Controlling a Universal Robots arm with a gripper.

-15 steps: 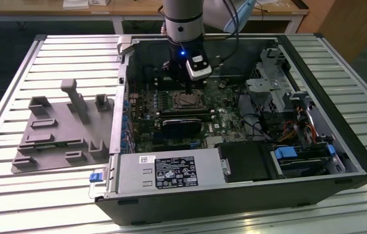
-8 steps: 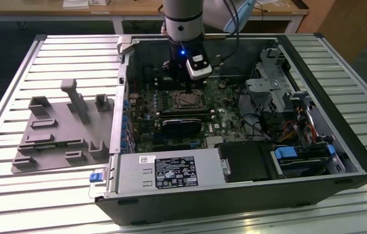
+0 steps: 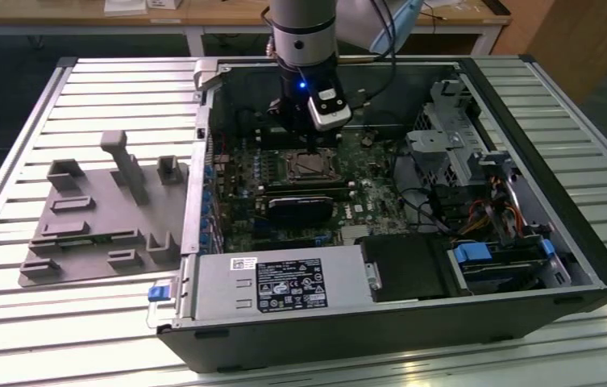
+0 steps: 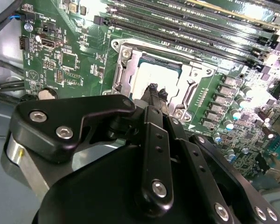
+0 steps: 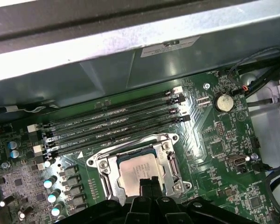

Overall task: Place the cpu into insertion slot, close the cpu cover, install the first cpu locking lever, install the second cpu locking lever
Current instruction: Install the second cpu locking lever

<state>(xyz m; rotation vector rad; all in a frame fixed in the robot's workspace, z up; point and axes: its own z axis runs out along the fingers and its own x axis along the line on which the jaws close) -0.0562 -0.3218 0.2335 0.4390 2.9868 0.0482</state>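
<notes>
The cpu (image 5: pixel 134 169) (image 4: pixel 154 74) lies flat in the insertion slot (image 3: pixel 309 165) on the green board, its pale silver face showing. The cpu cover (image 5: pixel 107 173) (image 4: pixel 123 70), a silver frame, lies down around it in both wrist views. My gripper (image 5: pixel 148 185) (image 4: pixel 153 90) (image 3: pixel 316 141) hangs just above the cpu. Its dark fingertips are pressed together with nothing between them. A thin metal lever (image 5: pixel 130 145) runs along the socket's side toward the memory slots. The gripper body hides part of the socket.
Long black memory slots (image 5: pixel 112 122) run beside the socket, and a coin battery (image 5: pixel 222 102) sits farther along the board. A black card (image 3: pixel 303 205), power supply (image 3: pixel 281 282) and drive cages (image 3: pixel 464 149) crowd the case. A grey fixture plate (image 3: pixel 99 218) lies outside, at the exterior view's left.
</notes>
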